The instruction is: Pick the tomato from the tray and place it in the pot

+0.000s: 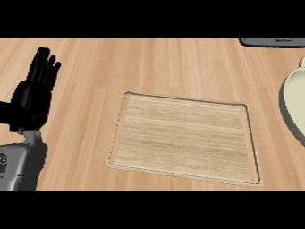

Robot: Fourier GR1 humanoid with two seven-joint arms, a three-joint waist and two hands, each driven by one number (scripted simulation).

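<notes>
So the left hand [37, 91] is seen at the left side of the counter [148, 62], fingers straight and pointing up, holding nothing, just parked there out of the way of the work area. The right hand isn't shown anywhere, so nothing can be said about what it's doing or holding. The wooden tray [184, 136] is laid flat in the middle, and no tomato can be spotted on it. The tomato can't be found anywhere in view, honestly. The pale pot [303, 107] is cut off at the right edge, well apart from the left hand and near the tray's right side, which suits a right-hand drop. What's inside can't be made out, so whether the tomato is already in there or being carried off-view can't be told. Some dark grey object [277, 42] is clipped at the top right
</notes>
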